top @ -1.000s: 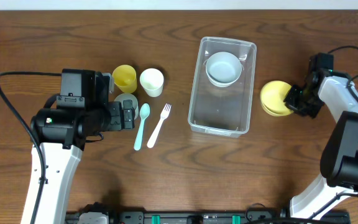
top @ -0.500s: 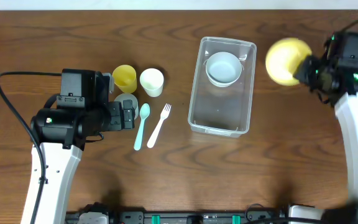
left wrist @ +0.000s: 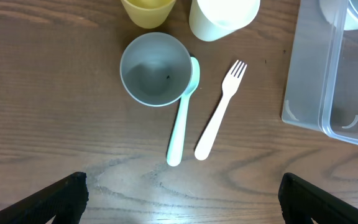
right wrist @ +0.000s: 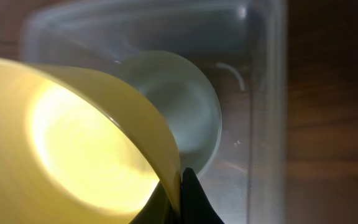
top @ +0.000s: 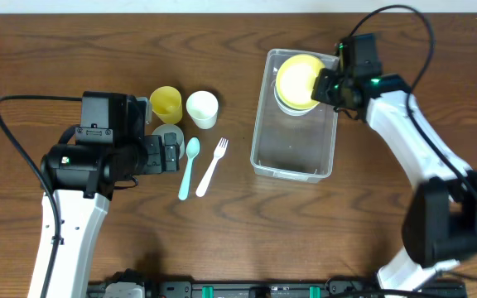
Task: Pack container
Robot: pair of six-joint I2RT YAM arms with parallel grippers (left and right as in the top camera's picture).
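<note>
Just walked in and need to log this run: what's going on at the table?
The right gripper pinches a yellow bowl by its rim and holds it over the clear container, above the white bowl already inside. The left gripper hangs open over the table near a grey cup, a teal spoon and a white fork; a yellow cup and a white cup stand next to them. None of those is packed yet.

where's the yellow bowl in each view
Overhead: yellow bowl right of centre near the top, over the container's upper end, held by the right claw.
Left wrist: not in it.
Right wrist: fills the left side, rim pinched at bottom centre.
Shared landmark: the container, in all three views.
</note>
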